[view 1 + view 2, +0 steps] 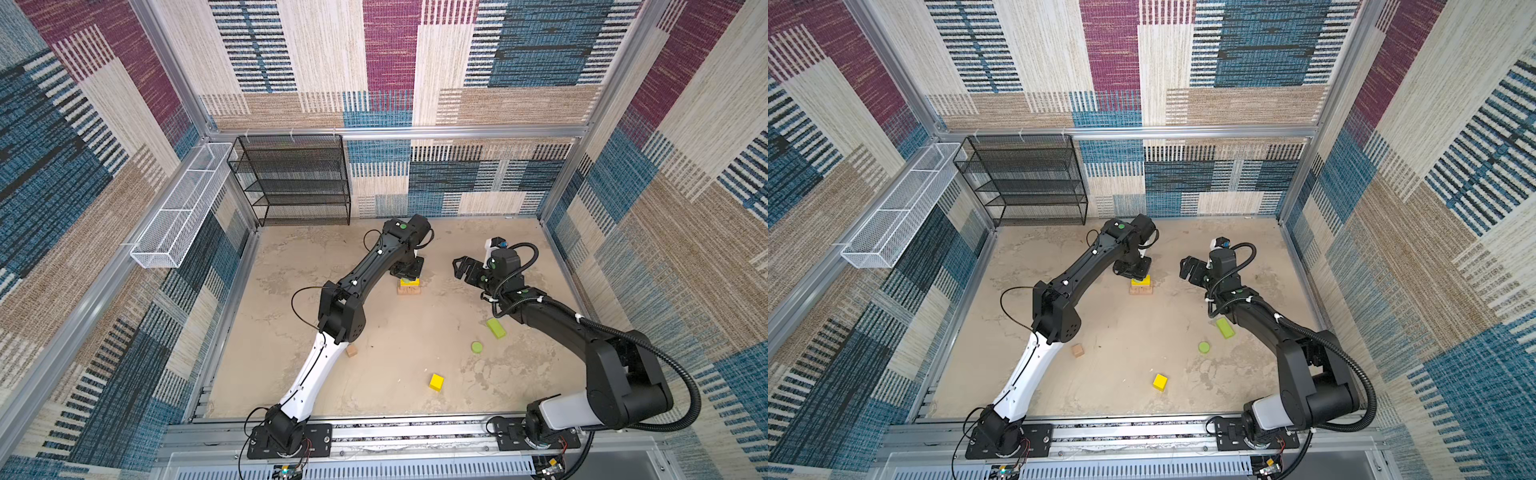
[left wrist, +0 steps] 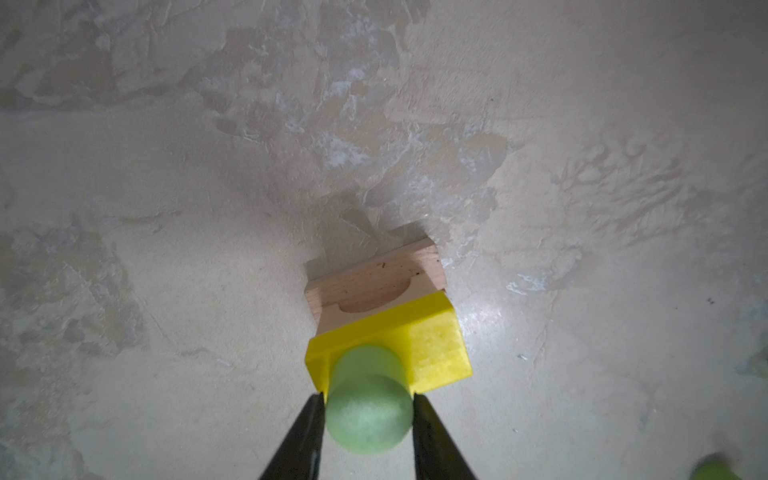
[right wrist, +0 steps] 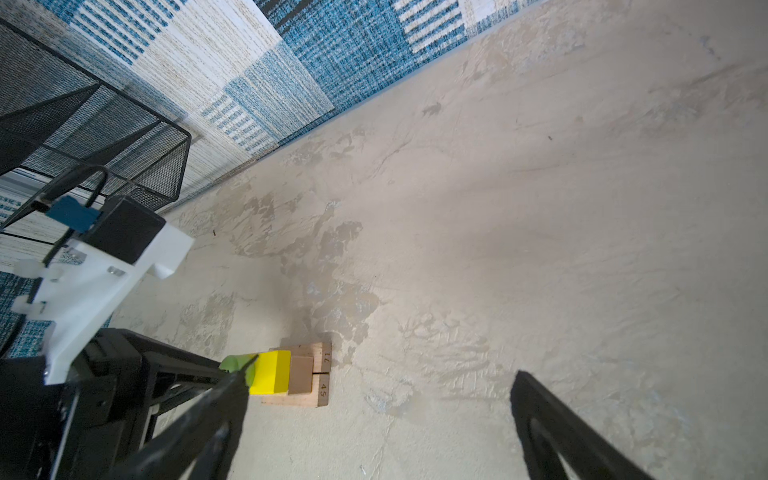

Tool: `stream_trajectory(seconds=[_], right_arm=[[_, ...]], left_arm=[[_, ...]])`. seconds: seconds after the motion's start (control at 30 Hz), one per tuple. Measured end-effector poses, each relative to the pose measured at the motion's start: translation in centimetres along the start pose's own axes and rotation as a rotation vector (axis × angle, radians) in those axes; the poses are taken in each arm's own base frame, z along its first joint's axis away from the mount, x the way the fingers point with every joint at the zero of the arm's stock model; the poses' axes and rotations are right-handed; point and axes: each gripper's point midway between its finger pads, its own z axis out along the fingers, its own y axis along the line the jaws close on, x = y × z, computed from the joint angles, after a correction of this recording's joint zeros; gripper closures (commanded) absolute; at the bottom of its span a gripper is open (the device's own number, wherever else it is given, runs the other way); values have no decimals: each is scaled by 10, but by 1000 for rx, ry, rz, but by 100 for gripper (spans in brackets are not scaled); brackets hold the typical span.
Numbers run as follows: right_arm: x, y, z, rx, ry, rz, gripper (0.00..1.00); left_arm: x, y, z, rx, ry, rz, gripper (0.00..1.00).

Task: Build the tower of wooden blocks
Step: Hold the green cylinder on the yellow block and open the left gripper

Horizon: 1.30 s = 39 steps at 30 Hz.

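The half-built wood block tower (image 1: 409, 287) stands on the mottled beige tabletop (image 1: 386, 332). In the right wrist view its foot is two tan wooden bars (image 3: 322, 376) lying side by side and touching, with a third tan piece (image 3: 300, 375) set across them. On that lies a yellow wooden bar (image 2: 432, 353), and on the yellow bar sits a lime green wooden disc (image 2: 369, 415), the tower's top piece.

The left pincer (image 2: 368, 397) hangs straight above the tower, pointing down. Its two black fingers (image 2: 305, 440) flank the top disc, one against each side, so the pincer is clenched on that disc while the disc touches the yellow bar.

The right pincer (image 1: 460, 270) is off to the right of the tower, well apart from it, with its jaws spread wide and nothing between them.

The loose blocks all lie on the arm-base side of the tower. A lime green wooden bar (image 1: 496, 328) and a second lime green disc (image 1: 477, 347) lie to its right. A yellow wooden cube (image 1: 436, 382) is farthest from it, and a tan wooden cube (image 1: 352, 351) lies to its left.
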Motion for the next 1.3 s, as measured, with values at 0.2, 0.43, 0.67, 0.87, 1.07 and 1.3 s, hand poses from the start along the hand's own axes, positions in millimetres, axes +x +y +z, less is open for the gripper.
stream_trajectory(seconds=[0.2,0.43,0.67,0.87,1.07,1.3], right_arm=[[0,0,0,0,1,0,1],[0,0,0,0,1,0,1],[-1,1,0,-2,-1,0,1],[-2,1,0,-2,-2,0,1],[-1,1,1,-1,0,0,1],[0,1,1,-4,3,0,1]], left_arm=[[0,0,0,0,0,0,63],[0,0,0,0,0,-1,63],[0,1,0,-4,-1,-3,64],[-1,2,0,-4,-3,-10,64],[-1,2,0,-4,-3,-13,57],[-1,2,0,-4,-3,-13,50]])
